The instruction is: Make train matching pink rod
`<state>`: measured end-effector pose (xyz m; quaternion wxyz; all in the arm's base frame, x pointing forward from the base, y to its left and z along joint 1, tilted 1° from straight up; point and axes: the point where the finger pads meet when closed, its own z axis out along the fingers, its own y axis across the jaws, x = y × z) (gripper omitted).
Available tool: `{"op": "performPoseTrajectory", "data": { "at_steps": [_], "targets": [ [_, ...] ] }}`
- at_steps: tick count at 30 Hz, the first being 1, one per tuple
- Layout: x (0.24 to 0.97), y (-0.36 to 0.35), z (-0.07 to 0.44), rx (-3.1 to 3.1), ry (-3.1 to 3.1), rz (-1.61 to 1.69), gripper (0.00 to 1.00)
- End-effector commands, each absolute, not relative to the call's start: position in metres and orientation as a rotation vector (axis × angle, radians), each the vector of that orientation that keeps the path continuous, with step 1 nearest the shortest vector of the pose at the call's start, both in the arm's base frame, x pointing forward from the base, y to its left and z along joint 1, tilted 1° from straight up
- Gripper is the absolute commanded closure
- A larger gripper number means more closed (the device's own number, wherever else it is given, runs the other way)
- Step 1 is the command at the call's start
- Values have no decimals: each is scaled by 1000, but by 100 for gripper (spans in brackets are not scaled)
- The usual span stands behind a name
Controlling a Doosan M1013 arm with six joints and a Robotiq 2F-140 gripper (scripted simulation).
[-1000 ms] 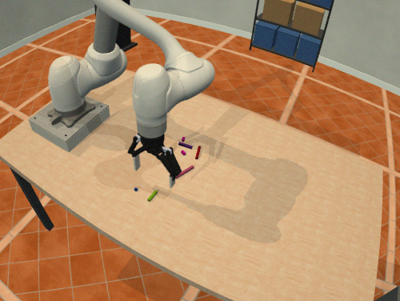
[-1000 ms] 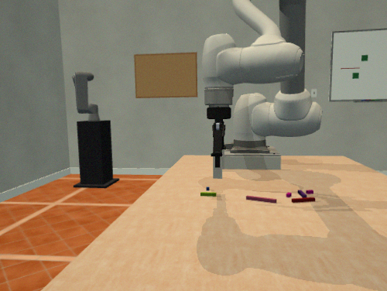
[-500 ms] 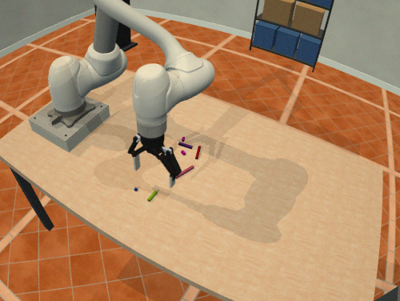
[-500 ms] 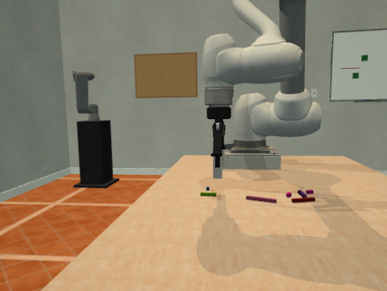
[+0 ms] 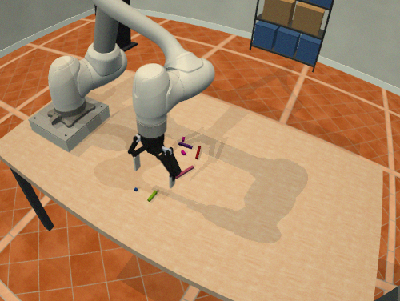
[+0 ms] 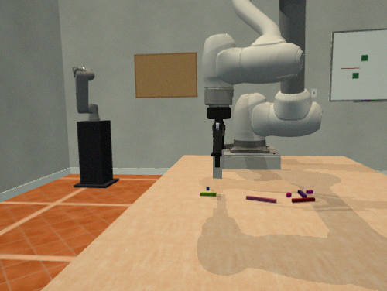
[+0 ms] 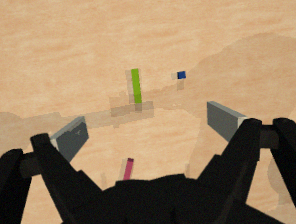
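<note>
My gripper (image 5: pixel 154 174) (image 6: pixel 217 178) (image 7: pixel 146 120) is open and empty, above the table. The lime rod (image 5: pixel 152 195) (image 6: pixel 208 194) (image 7: pixel 136 86) and the small blue rod (image 5: pixel 136 189) (image 6: pixel 207 188) (image 7: pixel 181 75) lie flat and apart. The pink rod (image 5: pixel 185 171) (image 6: pixel 261 199) (image 7: pixel 128 169) lies farther over, partly hidden in the wrist view. Beyond it lie the red rod (image 5: pixel 198 152) (image 6: pixel 303 200), the purple rod (image 5: pixel 186 145) (image 6: pixel 302 193), one magenta rod (image 5: pixel 183 152) (image 6: pixel 289 194) and a second magenta rod (image 5: pixel 183 138) (image 6: pixel 309 192). No rods form a line end to end.
The wooden table (image 5: pixel 328 240) (image 6: pixel 155 251) carries the arm's grey base block (image 5: pixel 70 130) (image 6: pixel 253 162) at its far end. The arm's shadow falls across the table. A shelf (image 5: pixel 286 32) with boxes stands beyond the table.
</note>
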<state>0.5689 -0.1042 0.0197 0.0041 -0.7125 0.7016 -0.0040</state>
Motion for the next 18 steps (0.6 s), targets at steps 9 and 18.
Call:
{"op": "performPoseTrajectory", "data": {
  "at_steps": [9, 18],
  "targets": [
    [572, -91, 19, -1793, 2567, -6, 0],
    [578, -80, 19, -1327, 2835, -3, 0]
  ]
}}
